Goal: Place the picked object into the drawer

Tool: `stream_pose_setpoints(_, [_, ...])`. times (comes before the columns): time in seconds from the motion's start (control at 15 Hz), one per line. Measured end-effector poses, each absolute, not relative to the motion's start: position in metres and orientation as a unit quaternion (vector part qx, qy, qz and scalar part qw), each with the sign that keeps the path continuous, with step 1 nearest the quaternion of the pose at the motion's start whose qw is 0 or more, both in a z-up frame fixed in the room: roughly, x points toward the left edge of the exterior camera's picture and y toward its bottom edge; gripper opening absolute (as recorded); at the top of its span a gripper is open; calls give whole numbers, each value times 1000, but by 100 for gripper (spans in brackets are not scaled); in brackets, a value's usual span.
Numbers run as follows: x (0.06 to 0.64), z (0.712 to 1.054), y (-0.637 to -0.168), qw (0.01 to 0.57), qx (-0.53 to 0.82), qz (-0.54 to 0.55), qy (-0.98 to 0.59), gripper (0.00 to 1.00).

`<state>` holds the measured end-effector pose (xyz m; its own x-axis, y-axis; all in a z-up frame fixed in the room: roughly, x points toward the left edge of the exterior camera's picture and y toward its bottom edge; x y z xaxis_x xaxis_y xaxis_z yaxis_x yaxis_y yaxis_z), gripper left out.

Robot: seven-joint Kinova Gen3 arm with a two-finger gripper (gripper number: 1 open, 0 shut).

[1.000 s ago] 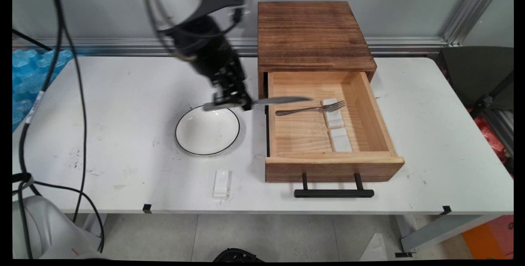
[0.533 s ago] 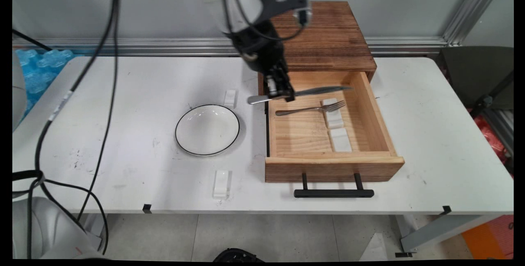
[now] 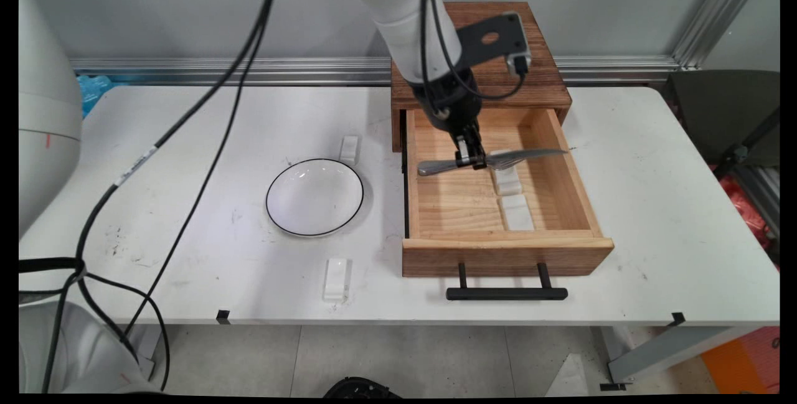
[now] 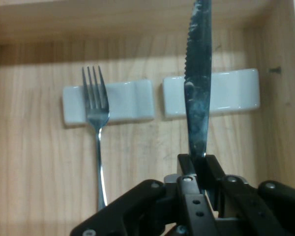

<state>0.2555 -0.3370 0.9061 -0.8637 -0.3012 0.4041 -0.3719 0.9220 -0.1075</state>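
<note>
Knife clamped in gripper above drawer.

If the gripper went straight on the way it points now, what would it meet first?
The gripper, shut on the knife, points down into the open drawer. Probably its bare wooden floor between fork and empty white rest; the knife would likely touch that rest sooner. Depth is unclear.

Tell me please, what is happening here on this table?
The gripper is shut on a knife and holds it over the open wooden drawer. In the drawer, a fork lies with its tines on one of two white rests; in the hand view the knife hangs above the other rest. A white bowl stands on the table beside the drawer.
</note>
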Motion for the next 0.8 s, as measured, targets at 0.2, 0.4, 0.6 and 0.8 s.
stream_pose_setpoints(0.2, [246,887,-344,187,176,83,-963,0])
stream_pose_setpoints(0.4, [240,873,-348,184,175,79,-964,0])
stream_pose_setpoints(0.6, [235,857,-353,181,172,74,-965,0])
stream_pose_setpoints(0.8, [231,842,-356,178,170,67,-967,0])
